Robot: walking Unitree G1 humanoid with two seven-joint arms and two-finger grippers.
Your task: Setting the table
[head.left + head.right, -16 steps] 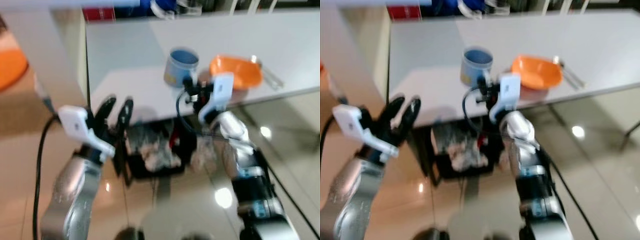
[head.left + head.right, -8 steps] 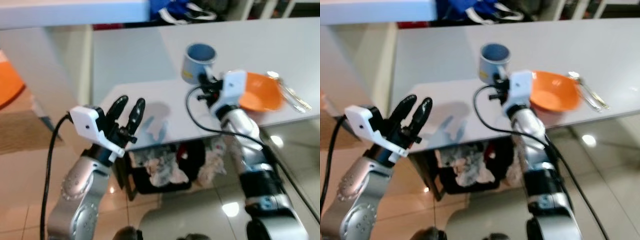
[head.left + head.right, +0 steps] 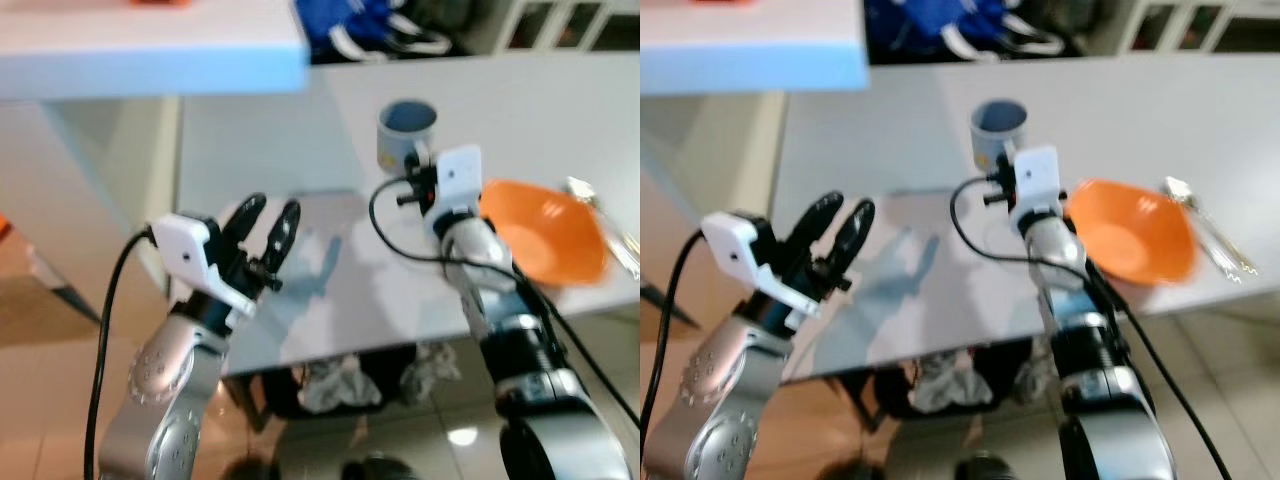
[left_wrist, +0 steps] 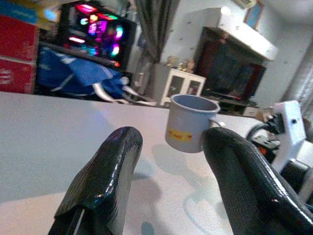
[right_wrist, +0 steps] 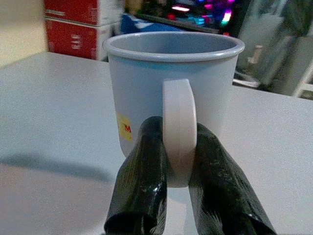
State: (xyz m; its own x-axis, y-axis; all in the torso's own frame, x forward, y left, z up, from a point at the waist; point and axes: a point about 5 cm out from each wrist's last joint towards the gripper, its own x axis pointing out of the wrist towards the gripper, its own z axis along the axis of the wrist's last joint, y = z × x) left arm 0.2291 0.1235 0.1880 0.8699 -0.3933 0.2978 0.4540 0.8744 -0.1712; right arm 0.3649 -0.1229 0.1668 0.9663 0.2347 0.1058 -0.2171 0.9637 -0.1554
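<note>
A blue-grey mug with a yellow sticker is held up above the white table. In the right wrist view my right gripper is shut on the mug's handle, one black finger on each side. The right gripper sits just in front of the mug. An orange bowl rests to the right of it, near the table's front edge. My left gripper hovers open and empty over the near left part of the table, with the mug further off beyond its fingers.
Metal cutlery lies right of the bowl at the table edge. A dark basket of crumpled things sits under the table. A blue bag is beyond the far edge. A white shelf overhangs at top left.
The whole picture has shifted: the camera has come closer and both arms now reach over the table top. My right gripper stays at the mug's handle. The left gripper stays open.
</note>
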